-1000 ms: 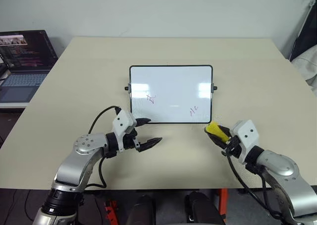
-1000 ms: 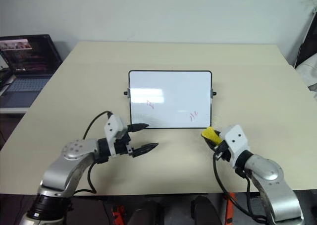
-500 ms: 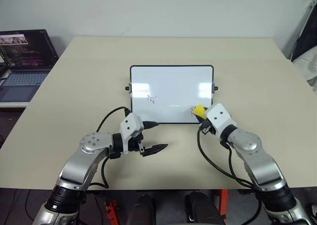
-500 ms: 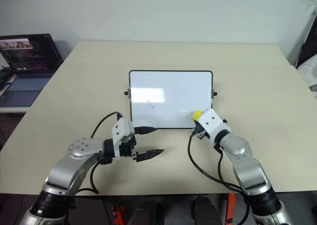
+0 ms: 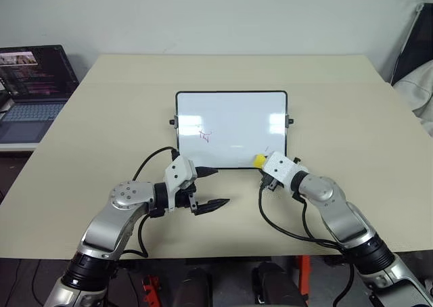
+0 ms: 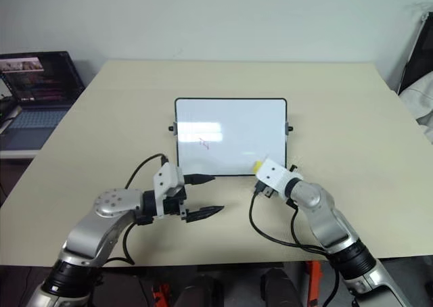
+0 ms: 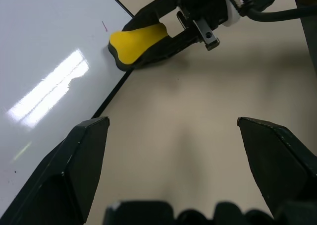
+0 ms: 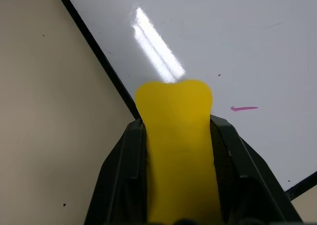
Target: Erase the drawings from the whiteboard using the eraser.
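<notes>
The whiteboard (image 5: 231,117) stands at the table's middle. One of the drawings, a purple-pink scribble (image 5: 206,135), sits on its left half. A short pink stroke (image 8: 244,108) lies by its near right corner. My right gripper (image 5: 266,166) is shut on the yellow eraser (image 5: 260,160), whose tip rests on the board just inside the near edge, beside that stroke. The left wrist view shows the eraser (image 7: 138,39) over the black frame. My left gripper (image 5: 215,187) hovers open over the bare table, just in front of the board's near left edge, holding nothing.
An open laptop (image 5: 30,84) stands on a lower desk to the left of the table (image 5: 101,131). Dark and white fabric (image 5: 416,70) lies past the right edge. Black cables (image 5: 284,229) hang from both wrists over the near table.
My right gripper carried the eraser forward and left, from the table off the board's near right corner onto that corner. The scribble there now shows as one short stroke. The left arm moved slightly to the right.
</notes>
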`<state>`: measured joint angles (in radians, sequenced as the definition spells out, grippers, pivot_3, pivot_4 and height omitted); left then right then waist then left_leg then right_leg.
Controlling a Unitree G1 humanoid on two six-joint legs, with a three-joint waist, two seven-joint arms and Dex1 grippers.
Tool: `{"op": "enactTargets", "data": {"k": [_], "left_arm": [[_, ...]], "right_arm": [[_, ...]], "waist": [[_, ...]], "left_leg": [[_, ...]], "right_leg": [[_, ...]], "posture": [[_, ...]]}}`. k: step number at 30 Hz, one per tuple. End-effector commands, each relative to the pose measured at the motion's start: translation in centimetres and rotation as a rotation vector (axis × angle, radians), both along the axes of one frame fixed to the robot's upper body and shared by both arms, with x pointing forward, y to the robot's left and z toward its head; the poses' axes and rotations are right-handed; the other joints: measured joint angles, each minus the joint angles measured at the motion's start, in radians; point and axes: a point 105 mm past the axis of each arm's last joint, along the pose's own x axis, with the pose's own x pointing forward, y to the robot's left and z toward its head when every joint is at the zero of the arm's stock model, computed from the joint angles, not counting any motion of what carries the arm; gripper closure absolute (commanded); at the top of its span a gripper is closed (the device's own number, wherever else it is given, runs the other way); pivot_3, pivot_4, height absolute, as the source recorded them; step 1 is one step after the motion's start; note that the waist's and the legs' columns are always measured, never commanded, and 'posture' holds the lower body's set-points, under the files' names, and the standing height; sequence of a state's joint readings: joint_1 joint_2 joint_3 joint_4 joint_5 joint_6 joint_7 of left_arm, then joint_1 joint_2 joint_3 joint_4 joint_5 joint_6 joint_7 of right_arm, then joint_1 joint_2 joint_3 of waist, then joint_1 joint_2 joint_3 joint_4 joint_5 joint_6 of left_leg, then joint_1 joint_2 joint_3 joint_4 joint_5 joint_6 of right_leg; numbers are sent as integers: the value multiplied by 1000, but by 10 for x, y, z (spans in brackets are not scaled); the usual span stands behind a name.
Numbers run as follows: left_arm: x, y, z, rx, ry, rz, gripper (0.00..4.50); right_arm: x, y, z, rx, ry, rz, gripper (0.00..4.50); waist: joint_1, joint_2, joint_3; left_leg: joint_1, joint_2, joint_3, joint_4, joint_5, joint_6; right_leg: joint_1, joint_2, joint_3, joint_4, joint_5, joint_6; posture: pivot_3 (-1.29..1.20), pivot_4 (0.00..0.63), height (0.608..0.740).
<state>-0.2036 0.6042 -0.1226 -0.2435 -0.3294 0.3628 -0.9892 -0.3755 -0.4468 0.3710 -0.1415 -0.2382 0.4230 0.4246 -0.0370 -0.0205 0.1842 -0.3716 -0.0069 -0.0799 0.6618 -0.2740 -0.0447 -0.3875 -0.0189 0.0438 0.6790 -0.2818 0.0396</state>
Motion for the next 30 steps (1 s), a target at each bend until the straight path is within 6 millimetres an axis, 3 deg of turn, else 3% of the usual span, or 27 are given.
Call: {"op": "enactTargets", "data": {"k": [1,7,12,14,18,23,30], "left_arm": [[-2,-3,7,-5,-35,-22,0],[-2,-5,7,-6,-33,-28,0],[-2,-8,10,-9,-33,-30,0],[-2,-8,10,-9,-33,-29,0],[-2,-8,11,-11,-30,-24,0],[-4,-6,11,-14,-25,-16,0],[-1,0,6,-11,-5,30,0]], "right_arm": [[25,-34,25,1,-129,-187,3210],[20,-41,9,-3,-40,-195,3210],[-4,-22,-18,15,156,-69,3210],[-5,-21,-17,7,152,-64,3210],[10,-24,5,10,12,-117,3211],[16,-7,33,55,-121,-64,3211],[-2,9,0,-2,46,47,3211]], "waist": [[2,0,0],[5,0,0],[5,-1,0],[3,-1,0],[0,-1,0],[0,0,0],[-1,0,0]], "left_leg": [[0,0,0,0,1,1],[0,0,0,0,2,2],[0,0,0,0,2,2],[1,0,0,0,2,2],[2,1,1,0,2,2],[2,1,1,0,2,2],[-1,1,0,-2,0,1]], "right_leg": [[0,0,0,0,0,1],[1,0,0,0,3,-2],[1,0,0,0,3,-2],[1,0,0,0,2,-1],[2,-1,1,0,0,2],[1,-1,1,0,1,2],[-1,-1,0,-1,3,-2]], "posture": [[0,150,740],[0,150,740],[0,150,740],[0,150,740],[0,150,740],[0,150,740],[0,150,740]]}}
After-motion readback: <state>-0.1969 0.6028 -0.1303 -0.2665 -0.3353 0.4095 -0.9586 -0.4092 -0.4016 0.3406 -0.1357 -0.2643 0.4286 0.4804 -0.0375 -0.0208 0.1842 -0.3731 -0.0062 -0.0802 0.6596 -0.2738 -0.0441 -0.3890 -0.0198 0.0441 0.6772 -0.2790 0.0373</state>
